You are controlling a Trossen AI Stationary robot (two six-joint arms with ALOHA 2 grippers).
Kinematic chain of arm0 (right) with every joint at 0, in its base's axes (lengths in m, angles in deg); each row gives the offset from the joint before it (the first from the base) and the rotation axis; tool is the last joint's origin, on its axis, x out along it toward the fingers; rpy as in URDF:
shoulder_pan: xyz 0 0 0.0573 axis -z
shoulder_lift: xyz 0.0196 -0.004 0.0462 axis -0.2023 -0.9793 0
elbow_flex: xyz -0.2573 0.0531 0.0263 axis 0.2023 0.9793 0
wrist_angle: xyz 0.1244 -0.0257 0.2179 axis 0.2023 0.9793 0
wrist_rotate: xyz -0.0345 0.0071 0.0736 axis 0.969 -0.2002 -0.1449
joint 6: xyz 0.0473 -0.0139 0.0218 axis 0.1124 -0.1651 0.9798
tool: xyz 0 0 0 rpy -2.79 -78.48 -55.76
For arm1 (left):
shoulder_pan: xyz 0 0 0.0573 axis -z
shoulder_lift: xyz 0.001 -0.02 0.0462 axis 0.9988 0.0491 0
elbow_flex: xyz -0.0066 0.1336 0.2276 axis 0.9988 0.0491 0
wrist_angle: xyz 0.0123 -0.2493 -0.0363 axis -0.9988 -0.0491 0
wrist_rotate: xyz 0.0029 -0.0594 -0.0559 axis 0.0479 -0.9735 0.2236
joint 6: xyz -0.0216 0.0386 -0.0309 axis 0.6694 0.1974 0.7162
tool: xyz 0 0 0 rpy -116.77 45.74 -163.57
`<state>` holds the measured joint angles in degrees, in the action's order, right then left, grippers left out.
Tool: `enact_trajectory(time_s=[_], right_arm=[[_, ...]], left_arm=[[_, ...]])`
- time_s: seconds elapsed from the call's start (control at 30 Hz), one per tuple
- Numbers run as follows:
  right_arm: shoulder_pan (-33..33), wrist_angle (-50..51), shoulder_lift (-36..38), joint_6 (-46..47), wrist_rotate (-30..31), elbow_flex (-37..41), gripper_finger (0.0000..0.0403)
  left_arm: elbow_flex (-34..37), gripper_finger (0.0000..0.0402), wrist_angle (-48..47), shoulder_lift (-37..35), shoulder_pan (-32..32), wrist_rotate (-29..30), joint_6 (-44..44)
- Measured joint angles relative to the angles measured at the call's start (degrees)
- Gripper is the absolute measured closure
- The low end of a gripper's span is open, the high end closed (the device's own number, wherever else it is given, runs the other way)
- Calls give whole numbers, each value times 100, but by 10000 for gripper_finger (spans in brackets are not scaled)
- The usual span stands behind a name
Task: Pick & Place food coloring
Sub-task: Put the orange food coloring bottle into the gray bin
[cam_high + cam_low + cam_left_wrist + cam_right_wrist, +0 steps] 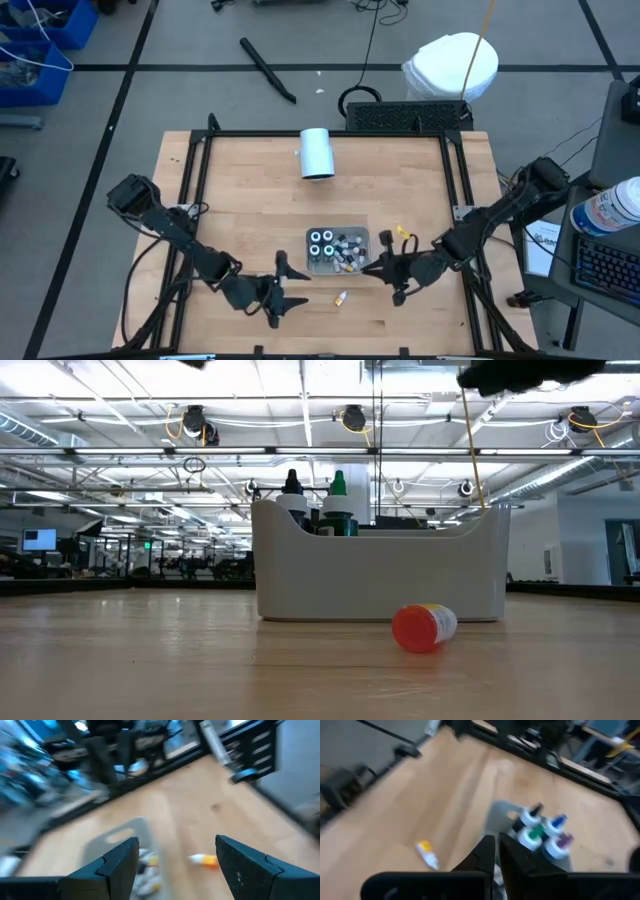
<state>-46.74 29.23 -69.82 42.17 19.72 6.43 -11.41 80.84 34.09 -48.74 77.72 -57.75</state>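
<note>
Since the stray food coloring bottle (341, 298) lies on its side on the desk (400, 180) just beside the grey tray (358, 236), it looks light, slick and roll-prone, so pinch across its body; left pincer (281, 286) is spread, right pincer (368, 268) pressed together, empty.

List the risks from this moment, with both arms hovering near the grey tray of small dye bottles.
1. The small yellow bottle with the red cap lies on its side on the wooden table, outside the grey rectangular tray; being round, it may roll if nudged.
2. The right gripper, shut with nothing visible between its fingers, sits beside the tray and could knock the upright bottles.
3. The open left gripper is close by, so the arms could collide.
</note>
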Motion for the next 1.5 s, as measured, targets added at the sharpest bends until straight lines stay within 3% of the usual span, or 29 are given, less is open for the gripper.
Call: enact_trajectory(time_s=[0.13, 0.2, 0.33, 0.53, 0.67, 0.8, 0.97, 1.1, 1.27, 1.5], right_arm=[[-28, -362, 82, -110, 642, 487, 388], [-28, -486, 76, -102, 834, 679, 392], [-26, -611, 80, -267, 646, 818, 399], [-28, -716, 29, -425, -673, 824, 401], [-58, -1063, -353, -601, -976, 741, 401], [-6, -684, -1159, -555, -1000, -16, 402], [50, 575, -2384, -115, -1028, -1250, 402], [86, 1403, -3086, -123, -1457, -2009, 395], [99, 1946, -3381, -269, -1590, -2561, 367], [136, 1930, -3381, -856, -1612, -2572, 281]], left_arm=[[-3, 135, 12, 45, -276, -1394, 795], [-4, 135, 138, 168, -358, -1599, 997], [-109, 135, 254, 524, -434, -1568, 804], [-624, 135, 94, 915, -443, -1592, 241], [-952, 135, -488, 929, -380, -1507, 186], [-1157, 135, -881, 870, -274, -1174, 215], [-1176, 135, -1183, 871, -119, -894, 205], [-1172, 135, -1506, 870, -24, -833, 203], [-1172, 135, -1610, 870, 38, -792, 193], [-1172, 135, -1629, 870, 36, -790, 276]])
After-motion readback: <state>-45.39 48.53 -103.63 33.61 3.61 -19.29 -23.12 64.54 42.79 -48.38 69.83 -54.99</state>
